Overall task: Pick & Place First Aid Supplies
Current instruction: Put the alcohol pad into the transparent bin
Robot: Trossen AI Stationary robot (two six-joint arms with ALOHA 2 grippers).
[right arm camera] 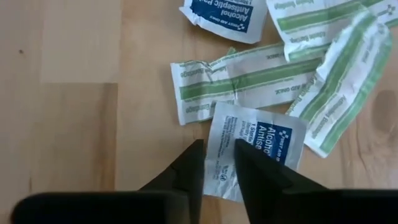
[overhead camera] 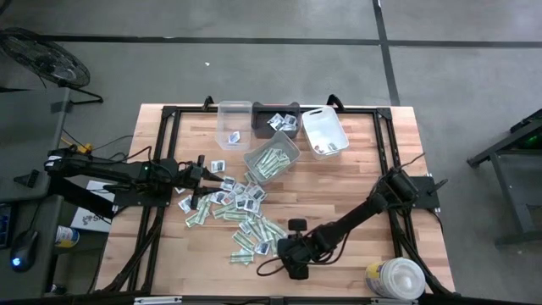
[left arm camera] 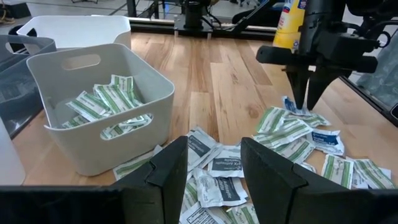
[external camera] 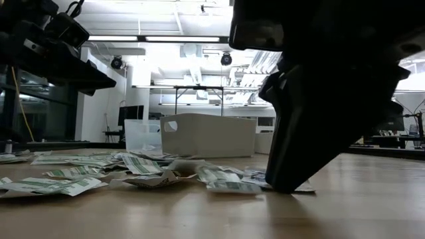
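Note:
The first aid supplies (overhead camera: 240,210) lie as a loose pile of green-and-white strips and white blue-printed packets in the middle of the table. My right gripper (right arm camera: 216,163) points steeply down at the pile's near edge (overhead camera: 284,252). Its fingers stand a narrow gap apart at one white alcohol packet (right arm camera: 267,140). My left gripper (left arm camera: 214,168) hangs open and nearly level over the pile's left side (overhead camera: 220,180), holding nothing. A grey bin (left arm camera: 93,106) beyond the pile holds several green strips. My right gripper comes from above, slanting, with one fingertip (right arm camera: 194,155) down on the alcohol packet's plain white end (right arm camera: 219,134) and the other just off its edge. A strip of the packet shows in the narrow gap between them. The packet lies flat on the table, partly over a green strip (right arm camera: 249,78).
Along the far edge stand a clear bin (overhead camera: 232,123), a dark bin (overhead camera: 275,119) with a few packets, and a white bin (overhead camera: 324,131). A big round white tub (overhead camera: 396,280) sits at the near right corner. Bare wood lies right of the pile.

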